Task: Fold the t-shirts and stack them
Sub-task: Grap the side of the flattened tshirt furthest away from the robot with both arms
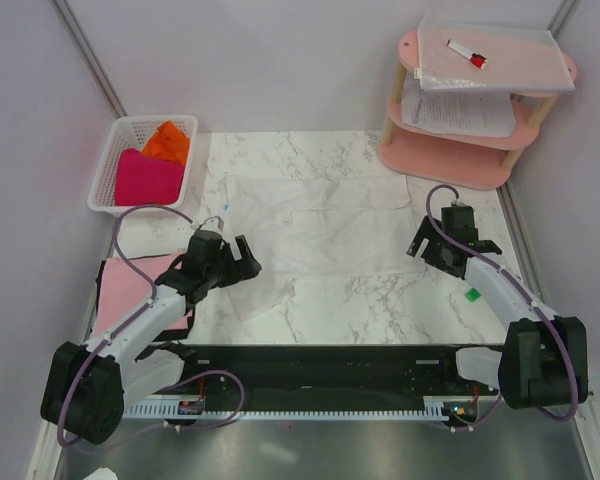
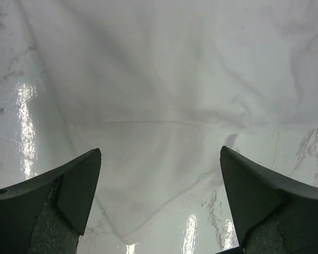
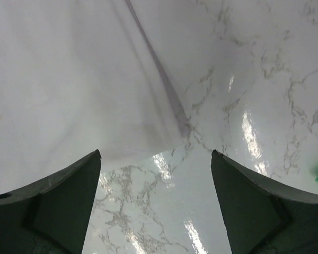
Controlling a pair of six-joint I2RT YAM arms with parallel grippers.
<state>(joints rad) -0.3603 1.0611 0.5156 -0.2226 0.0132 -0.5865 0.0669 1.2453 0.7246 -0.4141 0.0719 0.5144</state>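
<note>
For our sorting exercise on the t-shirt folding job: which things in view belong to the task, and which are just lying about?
Belongs: white t-shirt, pale pink t-shirt, magenta t-shirt, orange t-shirt, white basket.
Lying about: pink shelf, paper sheets, red-capped marker, green tag.

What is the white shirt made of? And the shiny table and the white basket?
The white t-shirt looks like thin soft cloth: it lies limp and creased. The table looks like glossy marble, grey-veined with glare, maybe only a print. The basket looks like white plastic, moulded in a lattice.
</note>
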